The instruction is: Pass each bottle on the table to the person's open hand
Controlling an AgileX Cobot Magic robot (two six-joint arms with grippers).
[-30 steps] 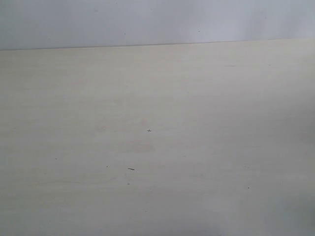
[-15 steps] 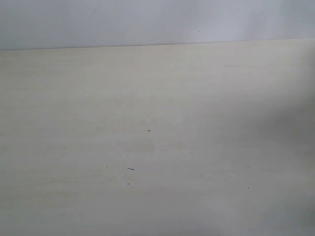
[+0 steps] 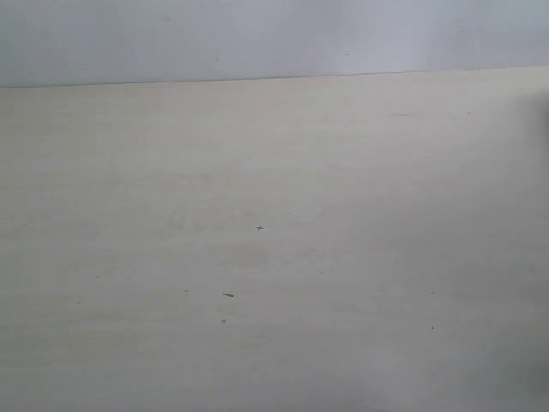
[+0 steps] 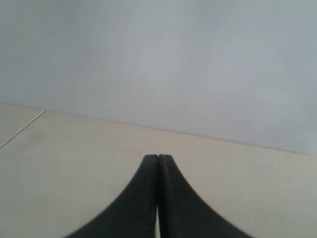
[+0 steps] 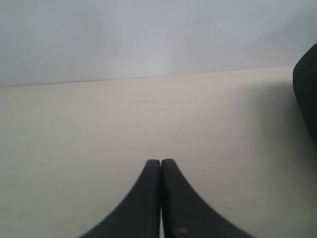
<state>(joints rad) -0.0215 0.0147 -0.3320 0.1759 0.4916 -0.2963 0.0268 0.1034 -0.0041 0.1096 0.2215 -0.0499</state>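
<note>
The pale beige table (image 3: 274,257) fills the exterior view and carries nothing but a few tiny marks. The bottles are out of view in every view, and so is the person's open hand. My left gripper (image 4: 158,157) is shut, its two black fingers pressed together over bare tabletop with nothing between them. My right gripper (image 5: 161,162) is shut in the same way, also empty, above the table. Neither gripper shows in the exterior view.
A plain grey-white wall (image 3: 257,39) rises behind the table's far edge. A dark rounded shape (image 5: 307,94) cuts into the side of the right wrist view; I cannot tell what it is. A thin seam (image 4: 22,130) crosses the table near the left gripper.
A soft shadow that lay over the right part of the table in the exterior view has faded. My left gripper has moved and turned; my right gripper has not moved.
</note>
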